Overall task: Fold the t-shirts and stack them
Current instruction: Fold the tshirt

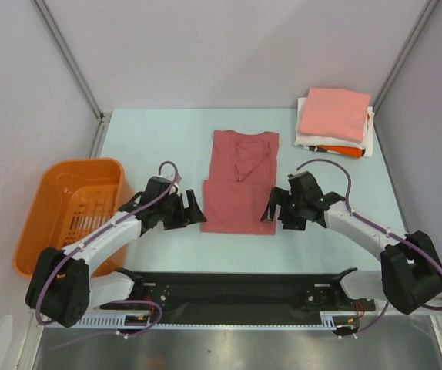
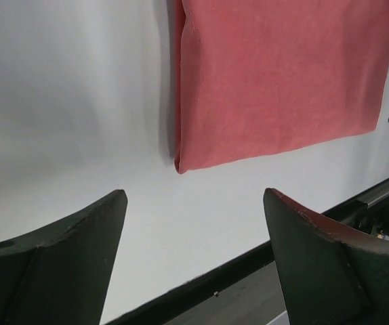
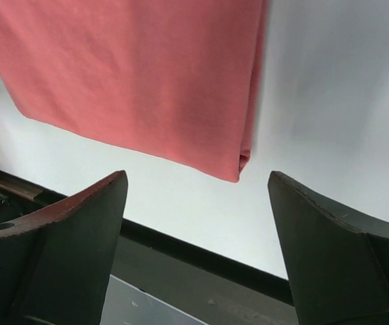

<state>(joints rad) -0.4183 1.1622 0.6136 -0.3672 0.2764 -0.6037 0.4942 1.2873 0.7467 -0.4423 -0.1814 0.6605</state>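
Note:
A dusty-red t-shirt (image 1: 239, 183) lies in the middle of the table, sides folded in and its near half doubled over. Its near-left corner shows in the left wrist view (image 2: 276, 81) and its near-right corner in the right wrist view (image 3: 147, 74). My left gripper (image 1: 191, 210) is open and empty just left of the shirt's near-left corner. My right gripper (image 1: 273, 210) is open and empty just right of the near-right corner. A stack of folded shirts stands at the back right: a salmon-pink one (image 1: 333, 113) on top, white (image 1: 368, 139) and orange (image 1: 336, 151) edges beneath.
An orange plastic basket (image 1: 73, 208) stands at the left beside the left arm. A black rail (image 1: 236, 289) runs along the table's near edge. Grey walls close in the table at the back and sides.

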